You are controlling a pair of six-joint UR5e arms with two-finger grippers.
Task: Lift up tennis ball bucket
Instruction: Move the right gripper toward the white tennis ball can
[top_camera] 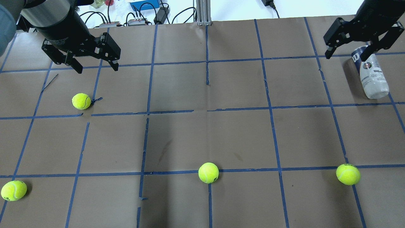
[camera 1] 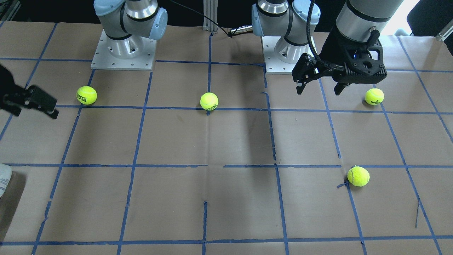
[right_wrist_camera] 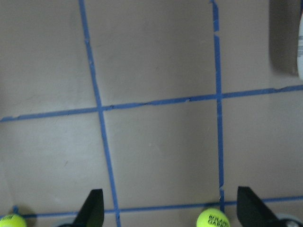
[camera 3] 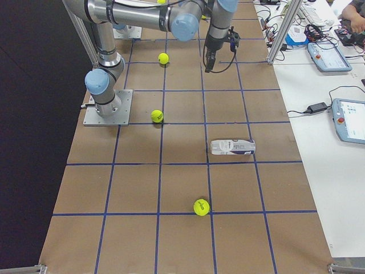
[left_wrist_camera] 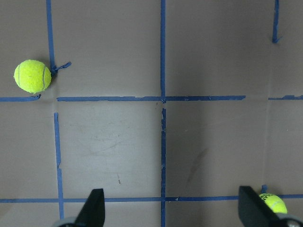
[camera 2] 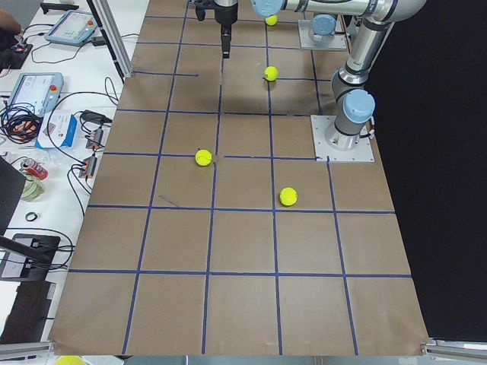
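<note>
Right now my left jaws and my right jaws are both hanging spread wide, gripping nothing, above the worktop (top_camera: 240, 133). In the overhead view the tennis ball bucket (top_camera: 371, 76) is lying on its side at the upper right, just below my right jaws and apart from them. Five tennis balls (top_camera: 208, 173) are sitting scattered elsewhere.

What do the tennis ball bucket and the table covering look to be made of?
The tennis ball bucket: apparently clear, glossy plastic; its end looks see-through, with a printed white and navy label. The table covering: probably matte brown paper, showing creases and seams, with blue tape lines, torn in places.
</note>
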